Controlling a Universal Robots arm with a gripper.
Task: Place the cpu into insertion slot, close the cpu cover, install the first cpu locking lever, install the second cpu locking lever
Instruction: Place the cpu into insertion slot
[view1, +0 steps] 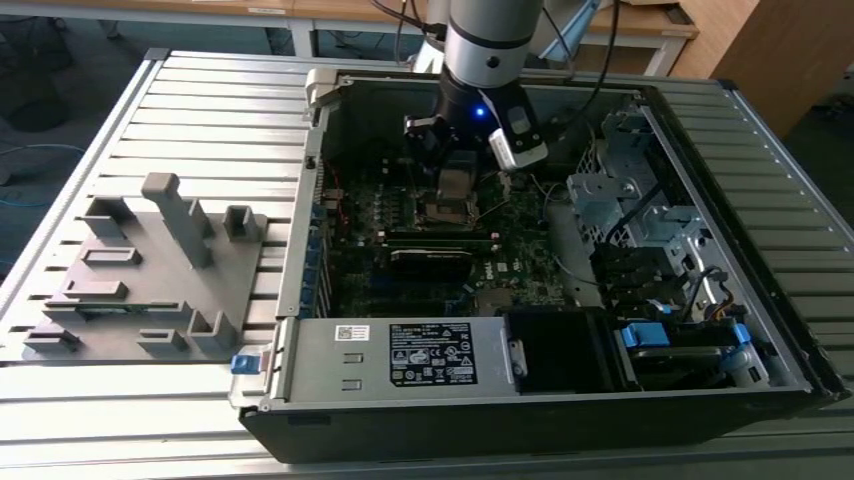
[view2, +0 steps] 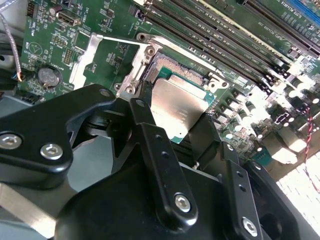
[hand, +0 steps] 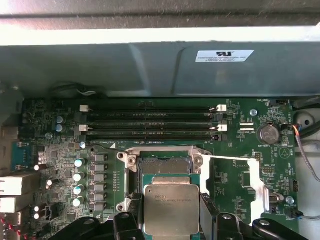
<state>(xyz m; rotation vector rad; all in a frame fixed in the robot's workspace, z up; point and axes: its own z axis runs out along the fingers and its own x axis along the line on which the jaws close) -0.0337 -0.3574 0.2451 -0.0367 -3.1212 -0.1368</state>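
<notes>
Clamped chip (hand: 171, 206) by opposite edges in end effector (hand: 170, 218), poised over open socket (hand: 164, 167). Called for level, square lowering, corners matched, no pressing.

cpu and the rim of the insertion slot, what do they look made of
cpu: dull grey metal top, judging by its soft, even sheen. The insertion slot has a rim of bright bare metal, probably steel; it glints at the screwed corners.
</notes>
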